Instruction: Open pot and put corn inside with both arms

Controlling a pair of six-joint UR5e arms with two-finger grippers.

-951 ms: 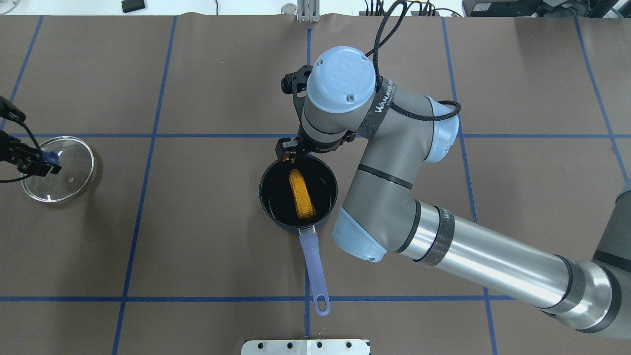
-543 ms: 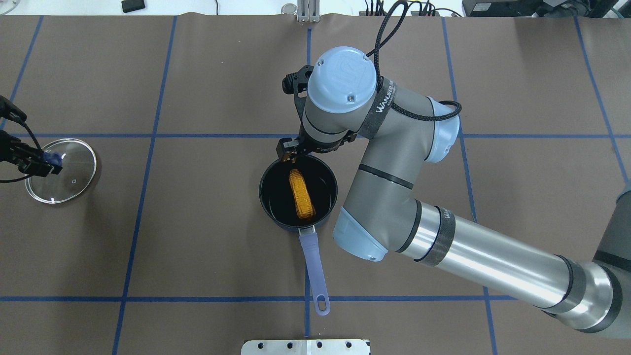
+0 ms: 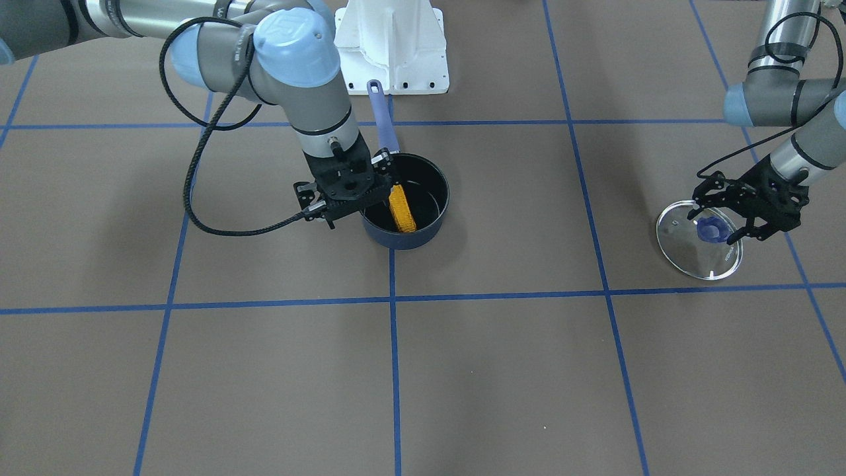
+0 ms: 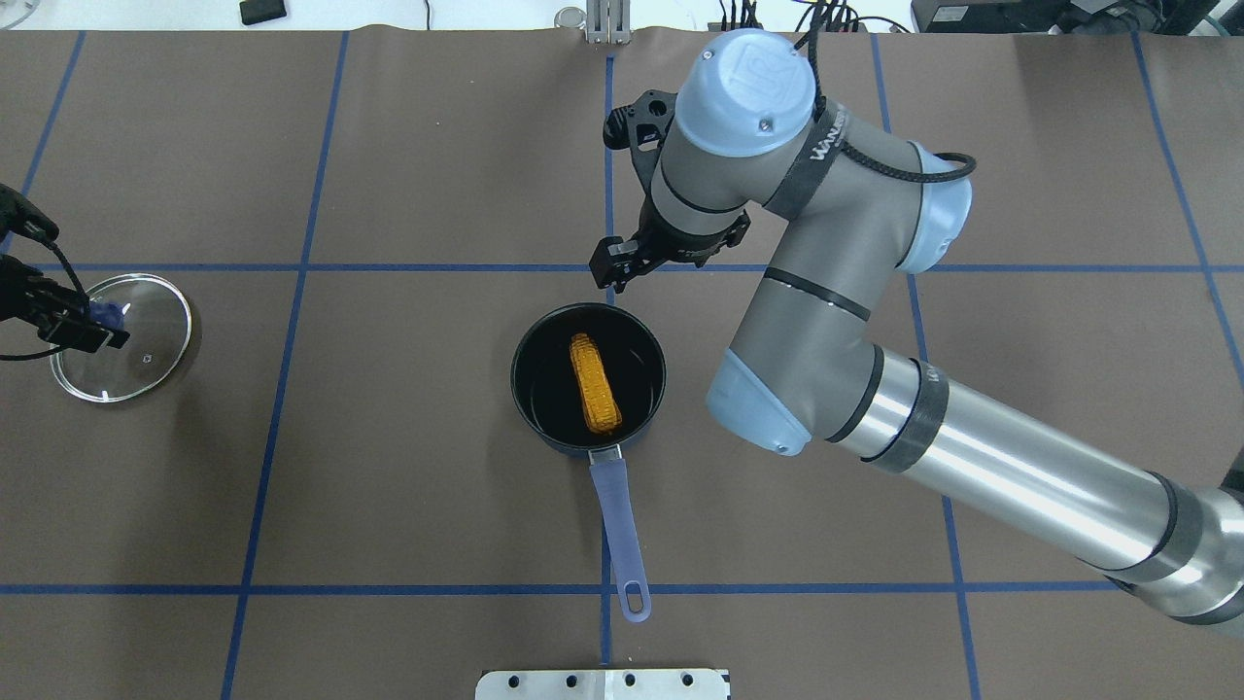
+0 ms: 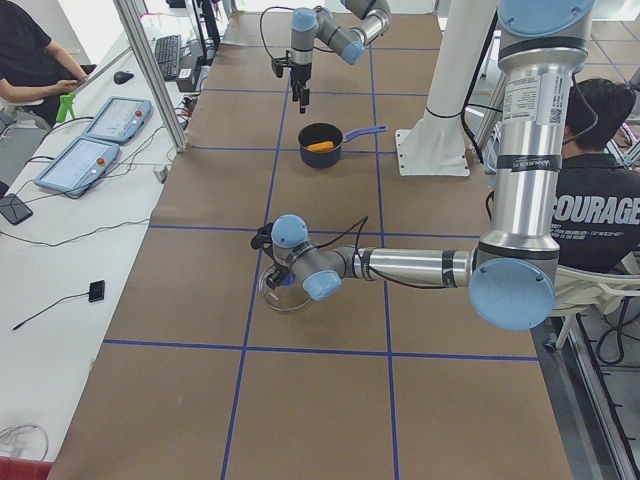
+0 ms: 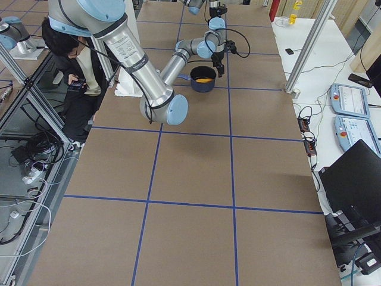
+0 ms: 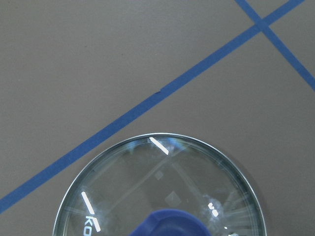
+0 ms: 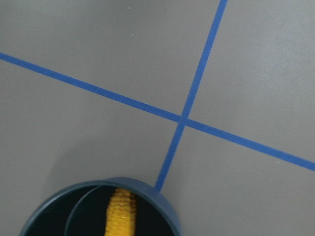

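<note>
Brown worktop (image 4: 389, 467) carries a dark saucepan (image 4: 533, 426). Inside lies the corn (image 4: 594, 383), clear of the right end effector (image 4: 610, 284), whose jaws are wide open.

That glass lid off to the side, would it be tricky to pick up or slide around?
The glass lid looks rigid and probably breakable if dropped. Its smooth, glossy surface likely slips, so the blue knob seems the only sure hold. Lying flat on the table, it would probably slide, not roll.

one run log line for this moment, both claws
corn: in pot | lid: on table | left claw: around lid knob | right claw: empty, beside pot
</note>
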